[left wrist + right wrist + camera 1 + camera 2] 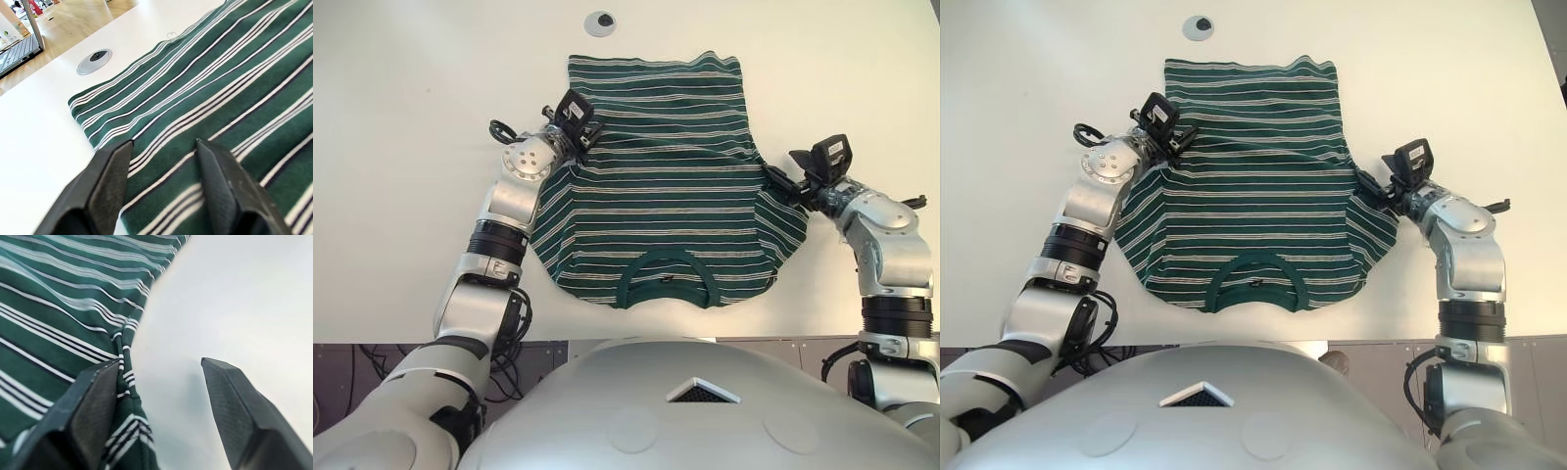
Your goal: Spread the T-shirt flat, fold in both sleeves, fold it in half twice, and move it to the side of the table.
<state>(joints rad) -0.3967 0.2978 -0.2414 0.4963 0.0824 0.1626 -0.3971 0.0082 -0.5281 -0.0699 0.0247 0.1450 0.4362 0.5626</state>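
A dark green T-shirt (666, 196) with white stripes lies flat on the white table (401, 117), its collar (668, 279) toward me and its hem at the far side. My left gripper (587, 135) rests at the shirt's left edge, nearer the hem than the collar. It is open, and striped cloth (220, 83) shows between and beyond its fingers (110, 171). My right gripper (781, 181) is open at the shirt's right edge near the sleeve. One of its fingers (98, 401) touches the cloth edge; the other (234, 396) is over bare table.
A round grey cable grommet (601, 22) sits in the table just beyond the hem. White tabletop stretches wide on both sides of the shirt. The table's near edge (372, 343) runs just below the collar. A laptop (17, 49) stands beyond the far edge.
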